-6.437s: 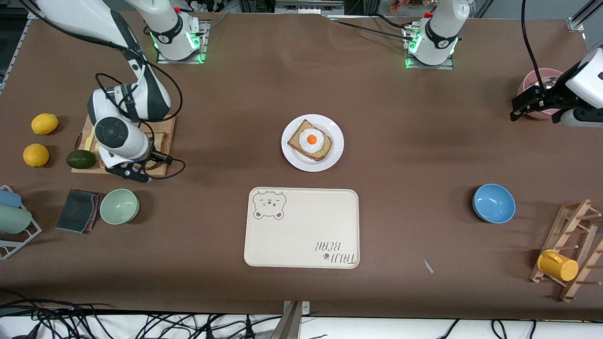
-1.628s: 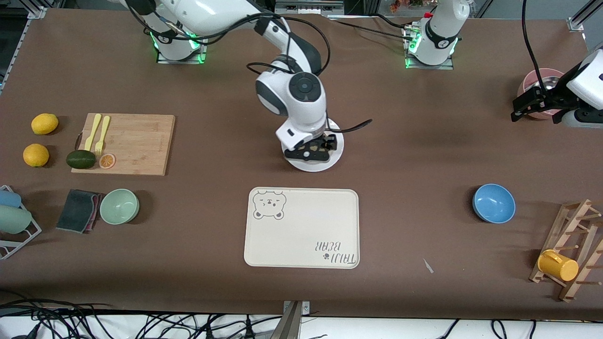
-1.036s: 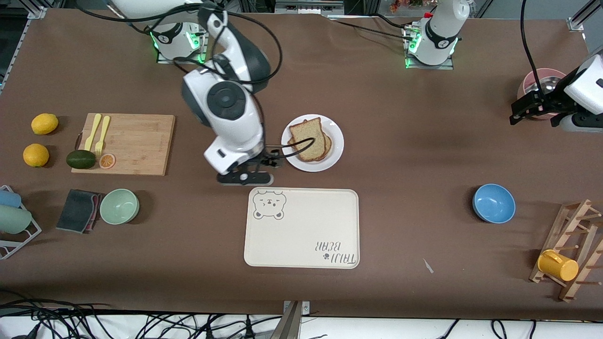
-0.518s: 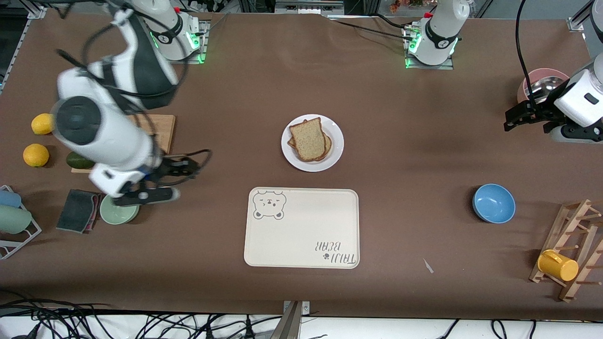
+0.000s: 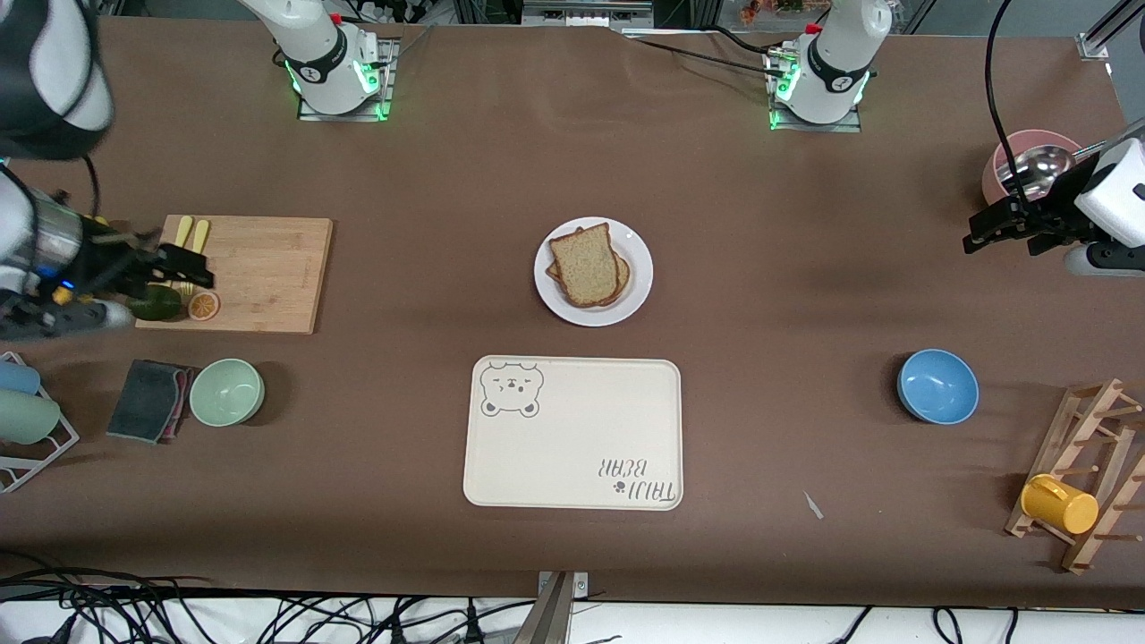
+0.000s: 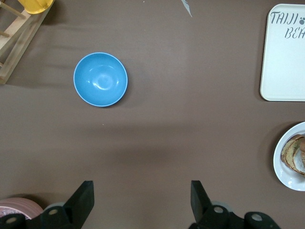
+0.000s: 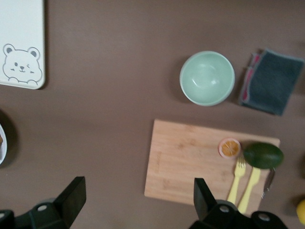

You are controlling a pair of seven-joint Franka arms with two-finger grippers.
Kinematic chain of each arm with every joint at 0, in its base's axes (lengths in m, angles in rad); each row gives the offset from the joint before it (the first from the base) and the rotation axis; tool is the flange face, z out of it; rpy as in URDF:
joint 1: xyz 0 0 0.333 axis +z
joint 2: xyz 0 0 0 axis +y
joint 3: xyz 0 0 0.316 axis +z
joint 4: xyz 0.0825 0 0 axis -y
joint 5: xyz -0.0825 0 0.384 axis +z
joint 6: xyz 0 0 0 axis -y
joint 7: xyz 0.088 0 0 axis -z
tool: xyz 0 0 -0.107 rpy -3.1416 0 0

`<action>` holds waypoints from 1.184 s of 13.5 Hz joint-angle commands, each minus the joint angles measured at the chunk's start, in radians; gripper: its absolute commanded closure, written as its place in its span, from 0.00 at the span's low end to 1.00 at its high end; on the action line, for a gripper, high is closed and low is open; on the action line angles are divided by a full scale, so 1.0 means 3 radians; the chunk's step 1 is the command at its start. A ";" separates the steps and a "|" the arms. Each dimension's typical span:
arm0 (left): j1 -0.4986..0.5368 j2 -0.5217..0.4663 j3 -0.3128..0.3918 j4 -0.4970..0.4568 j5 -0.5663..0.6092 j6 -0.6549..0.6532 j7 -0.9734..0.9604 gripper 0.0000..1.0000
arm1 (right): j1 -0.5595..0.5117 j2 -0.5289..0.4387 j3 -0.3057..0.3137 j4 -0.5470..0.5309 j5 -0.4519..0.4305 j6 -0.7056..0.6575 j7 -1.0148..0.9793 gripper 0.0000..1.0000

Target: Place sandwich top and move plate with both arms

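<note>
The sandwich top (image 5: 586, 266), a pale speckled slice, lies on a darker slice on the white plate (image 5: 637, 284) at mid-table; nothing touches either. The plate's rim (image 6: 285, 174) also shows at the edge of the left wrist view. My right gripper (image 5: 190, 267) hangs open and empty over the fork end of the cutting board (image 5: 259, 273), toward the right arm's end of the table; in its wrist view the right gripper (image 7: 138, 187) holds nothing. My left gripper (image 5: 977, 230) is open and empty in the air beside the pink bowl (image 5: 1000, 174), and the left gripper (image 6: 142, 188) shows bare table between its fingers.
A cream bear tray (image 5: 572, 433) lies nearer the front camera than the plate. A blue bowl (image 5: 937, 385) and a wooden rack with a yellow mug (image 5: 1059, 504) stand toward the left arm's end. A green bowl (image 5: 226, 392), grey cloth (image 5: 148, 399), avocado (image 7: 263, 155) and lemons (image 5: 69, 294) are by the cutting board.
The right arm has left the sandwich top on the plate and swung away, open, to the fork end of the cutting board. The left gripper has shifted only slightly.
</note>
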 commanded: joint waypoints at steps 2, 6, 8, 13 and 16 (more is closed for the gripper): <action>0.0036 -0.0181 -0.0097 -0.0517 -0.0076 0.0480 0.0063 0.10 | 0.0014 -0.0441 -0.0252 -0.0358 0.0003 -0.0007 -0.0036 0.00; 0.0077 -0.0192 -0.0097 -0.0805 -0.0401 0.0605 -0.0008 0.09 | -0.0048 -0.0564 -0.0232 -0.0404 -0.0185 -0.0002 -0.0021 0.00; 0.0113 -0.0176 -0.0102 -0.0891 -0.0526 0.0691 -0.0003 0.01 | -0.0038 -0.0625 -0.0237 -0.0506 -0.0202 -0.0012 -0.0005 0.00; 0.0134 -0.0268 -0.0102 -0.1694 -0.1036 0.1355 0.0277 0.01 | -0.0038 -0.0641 -0.0232 -0.0435 -0.0238 -0.0084 -0.0005 0.00; 0.0343 -0.0177 -0.0097 -0.1930 -0.1976 0.1500 0.1267 0.01 | -0.0038 -0.0656 -0.0227 -0.0435 -0.0243 -0.0084 -0.0005 0.00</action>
